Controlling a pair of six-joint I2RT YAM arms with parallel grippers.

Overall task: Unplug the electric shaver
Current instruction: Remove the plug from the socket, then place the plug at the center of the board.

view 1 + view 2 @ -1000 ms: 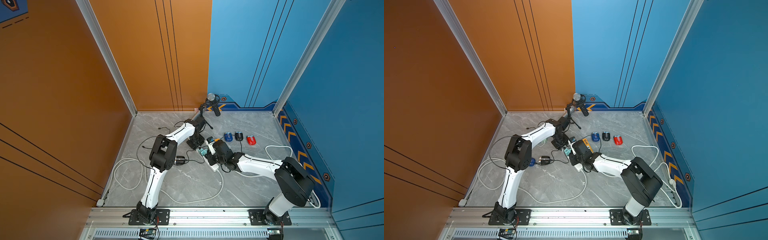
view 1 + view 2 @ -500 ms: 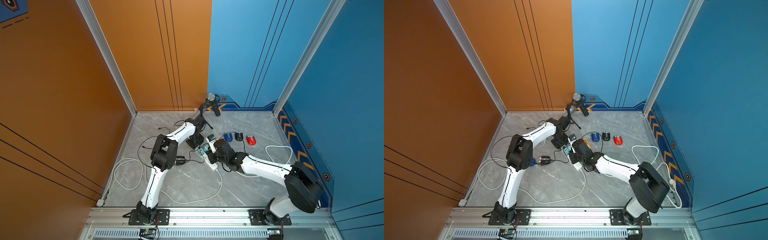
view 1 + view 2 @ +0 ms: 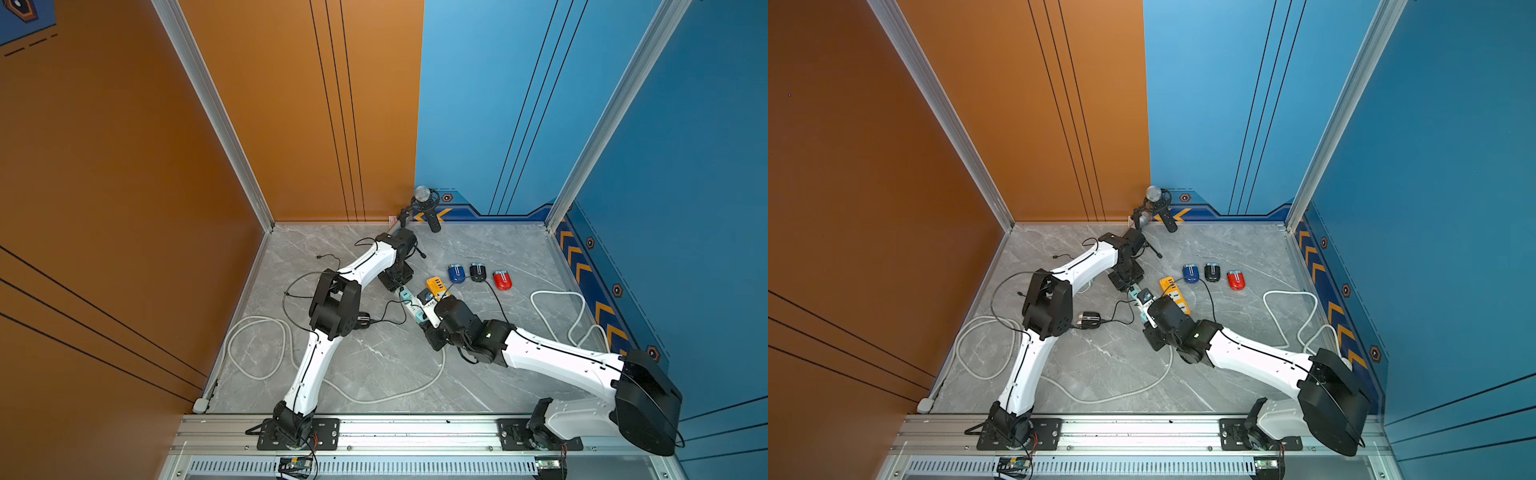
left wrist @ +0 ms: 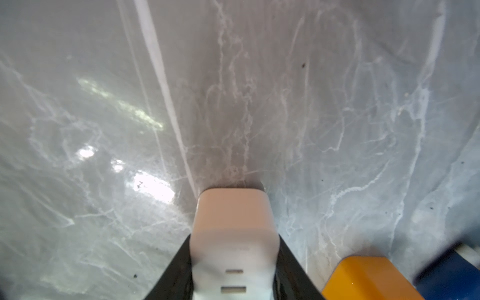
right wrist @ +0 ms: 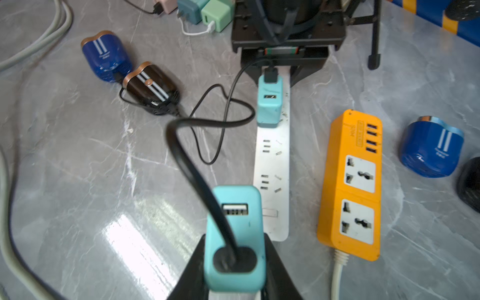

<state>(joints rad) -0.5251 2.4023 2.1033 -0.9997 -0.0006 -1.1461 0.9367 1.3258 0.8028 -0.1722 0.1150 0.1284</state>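
Two: right tool clamps charger; left tool flanks strip.

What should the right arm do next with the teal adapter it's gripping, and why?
Probably lift the teal adapter a little higher, then set it on bare marble. The right gripper is clamped on it, it looks clear of the white power strip, which the left gripper braces, and its black cable is slack.

White arm links, black joints, black fingers.

Left arm, right arm, white power strip between
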